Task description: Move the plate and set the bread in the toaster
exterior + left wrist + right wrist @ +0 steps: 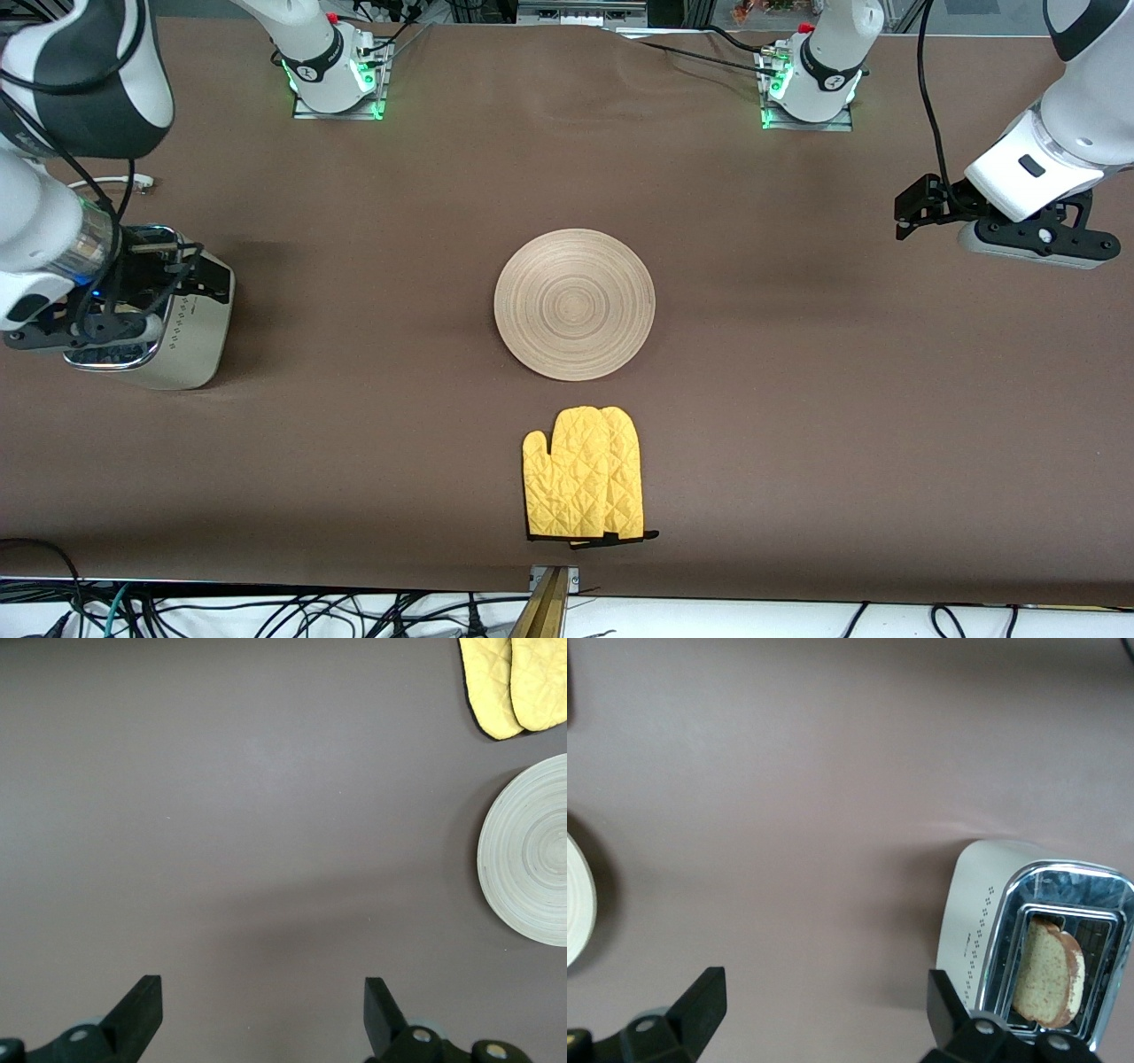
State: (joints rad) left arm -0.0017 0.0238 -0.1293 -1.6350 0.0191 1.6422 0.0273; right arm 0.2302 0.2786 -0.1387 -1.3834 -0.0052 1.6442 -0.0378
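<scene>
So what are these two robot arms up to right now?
Nothing is being held at this moment. The bread already stands in a slot of the toaster, and the right gripper hangs open above it. The left gripper hangs open over bare table at the left arm's end. The plate lies in the middle of the table, with a yellow oven mitt nearer the front camera.

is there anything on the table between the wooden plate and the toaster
Nothing: the front view shows only bare brown tablecloth between the round pale-wood plate and the cream, chrome-topped toaster.
</scene>
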